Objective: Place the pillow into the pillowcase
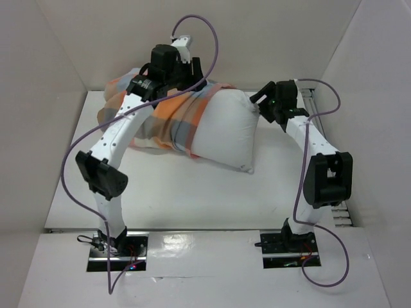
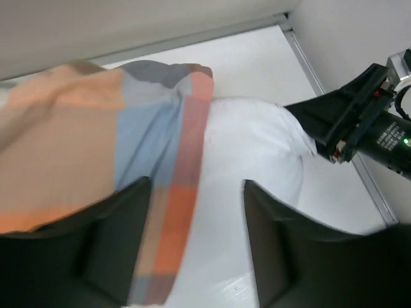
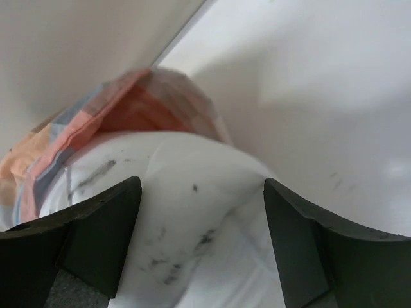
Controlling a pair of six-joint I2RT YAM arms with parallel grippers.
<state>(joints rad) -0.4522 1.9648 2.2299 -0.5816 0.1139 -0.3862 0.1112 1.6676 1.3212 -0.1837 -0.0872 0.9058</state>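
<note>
The white pillow [image 1: 226, 130] lies at the back of the table, its left part inside the checked pillowcase [image 1: 157, 122]. My left gripper [image 1: 194, 69] is open above the pillowcase's open edge. In the left wrist view the left gripper [image 2: 196, 196] straddles the orange hem of the pillowcase [image 2: 96, 128] and the bare pillow [image 2: 250, 147]. My right gripper [image 1: 259, 102] is open at the pillow's back right corner. In the right wrist view the right gripper [image 3: 202, 189] frames the dark-specked corner of the pillow [image 3: 173, 212], with the pillowcase [image 3: 128, 109] behind it.
White enclosure walls [image 1: 58, 77] close in the table on the left, back and right. A metal rail [image 1: 313, 101] runs along the right edge behind the right arm. Purple cables [image 1: 70, 160] loop from both arms. The right gripper also shows in the left wrist view [image 2: 340, 122].
</note>
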